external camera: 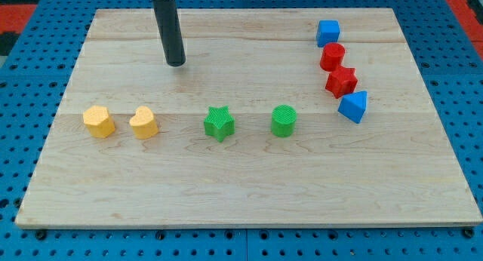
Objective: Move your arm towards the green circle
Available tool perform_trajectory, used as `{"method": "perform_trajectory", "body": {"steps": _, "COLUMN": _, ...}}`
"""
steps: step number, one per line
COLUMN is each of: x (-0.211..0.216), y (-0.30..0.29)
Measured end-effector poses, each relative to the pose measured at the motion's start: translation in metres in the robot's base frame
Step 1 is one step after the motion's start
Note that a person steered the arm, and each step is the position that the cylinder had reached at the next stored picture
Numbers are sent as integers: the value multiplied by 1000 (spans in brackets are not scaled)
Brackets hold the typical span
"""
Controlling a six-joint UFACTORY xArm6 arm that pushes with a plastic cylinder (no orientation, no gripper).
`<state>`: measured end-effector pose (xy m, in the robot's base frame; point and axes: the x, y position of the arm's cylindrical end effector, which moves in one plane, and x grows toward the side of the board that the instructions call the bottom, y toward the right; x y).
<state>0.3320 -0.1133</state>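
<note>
The green circle (284,120) stands upright near the middle of the wooden board (249,193), a little right of centre. My tip (175,63) rests on the board in the upper left part, well up and to the left of the green circle. A green star (219,123) lies between them, left of the circle. The tip touches no block.
A yellow hexagon-like block (99,121) and a yellow heart (143,122) sit at the view's left. At the upper right a blue cube (328,32), red cylinder (332,56), red star (341,81) and blue triangular block (353,106) form a line.
</note>
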Motion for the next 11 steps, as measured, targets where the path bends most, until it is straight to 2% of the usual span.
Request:
{"method": "perform_trajectory", "body": {"steps": 1, "x": 0, "y": 7}}
{"method": "perform_trajectory", "body": {"steps": 2, "x": 0, "y": 72}}
{"method": "perform_trajectory", "body": {"steps": 6, "x": -2, "y": 77}}
{"method": "perform_trajectory", "body": {"steps": 7, "x": 9, "y": 86}}
{"method": "perform_trajectory", "body": {"steps": 8, "x": 53, "y": 92}}
{"method": "perform_trajectory", "body": {"steps": 9, "x": 65, "y": 121}}
{"method": "perform_trajectory", "body": {"steps": 10, "x": 89, "y": 187}}
{"method": "perform_trajectory", "body": {"steps": 11, "x": 133, "y": 170}}
